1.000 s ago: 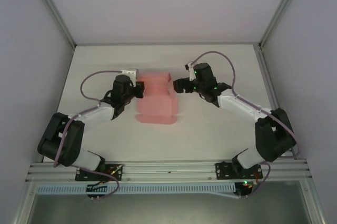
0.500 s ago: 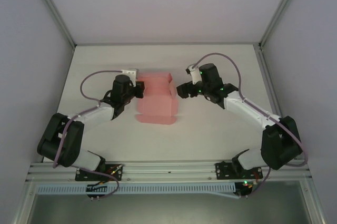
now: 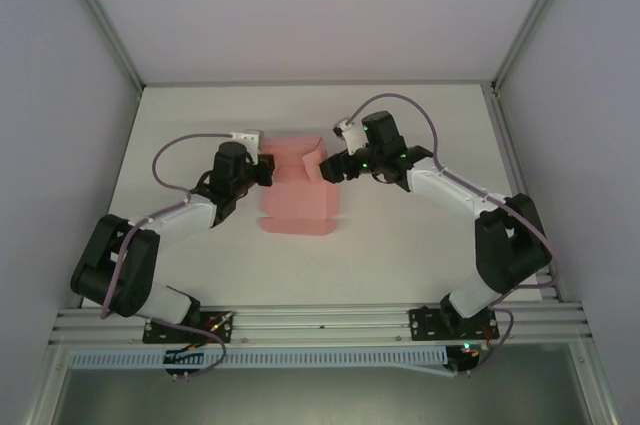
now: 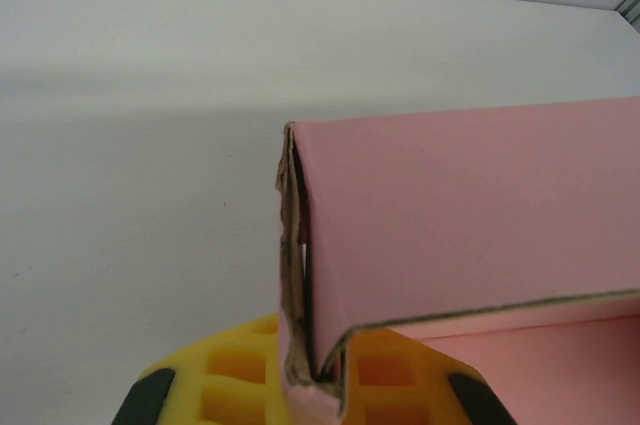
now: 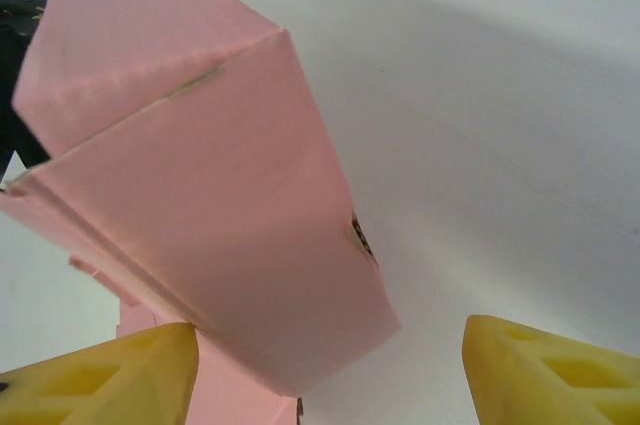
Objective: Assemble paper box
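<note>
The paper box is a pale pink, partly folded card lying mid-table, with its walls and flaps standing up at the far end. My left gripper is at the box's left edge. In the left wrist view its yellow fingers pinch the folded corner of the box wall, so the left gripper is shut on it. My right gripper is at the box's right end and open. In the right wrist view a raised pink flap lies between the spread fingertips and against the left one.
The white table is walled by plain pale panels at the back and sides. Purple cables loop above both wrists. Bare table surface lies to the right of the box and in front of it.
My right gripper swung left and now stands against the box's right flap. The left arm and the box have stayed put.
</note>
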Robot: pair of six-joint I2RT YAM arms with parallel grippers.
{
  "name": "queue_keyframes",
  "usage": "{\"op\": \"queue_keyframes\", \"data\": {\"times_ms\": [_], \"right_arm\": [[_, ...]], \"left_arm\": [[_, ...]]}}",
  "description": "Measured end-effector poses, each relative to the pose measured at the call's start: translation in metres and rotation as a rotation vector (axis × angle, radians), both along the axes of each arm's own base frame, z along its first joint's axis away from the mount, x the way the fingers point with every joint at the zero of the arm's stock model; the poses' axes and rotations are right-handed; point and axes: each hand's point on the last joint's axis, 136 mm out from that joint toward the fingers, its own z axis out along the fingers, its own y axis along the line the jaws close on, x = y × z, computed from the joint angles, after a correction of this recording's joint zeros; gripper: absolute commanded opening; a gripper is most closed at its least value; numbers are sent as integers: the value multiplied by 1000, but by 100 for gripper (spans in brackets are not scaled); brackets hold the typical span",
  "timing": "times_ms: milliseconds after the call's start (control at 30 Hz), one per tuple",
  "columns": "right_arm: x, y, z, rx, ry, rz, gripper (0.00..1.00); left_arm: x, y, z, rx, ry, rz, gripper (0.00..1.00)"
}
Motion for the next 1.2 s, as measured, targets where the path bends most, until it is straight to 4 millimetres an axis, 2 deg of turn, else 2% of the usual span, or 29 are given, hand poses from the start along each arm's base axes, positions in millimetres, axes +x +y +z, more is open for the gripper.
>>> {"op": "queue_keyframes", "data": {"times_ms": [167, 233, 467, 633, 767, 933, 1200], "right_arm": [[4, 13, 0, -9, -23, 5, 70], [8, 15, 1, -22, -48, -17, 65], [27, 9, 2, -111, -141, -182, 44], [49, 0, -1, -174, -213, -352, 17], [66, -14, -12, -261, -271, -528, 6], [79, -19, -18, -341, -299, -660, 2], [85, -28, -6, -427, -327, -775, 2]], "left_arm": [[0, 0, 0, 0, 0, 0, 0], [0, 0, 0, -1, 0, -1, 0], [1, -2, 3, -8, 0, -3, 0], [0, -4, 4, -21, 9, -5, 0], [-2, -10, 2, -25, 29, -18, 0], [0, -15, 0, -39, 62, -2, 0], [8, -17, 11, -46, 109, 67, 0]]}}
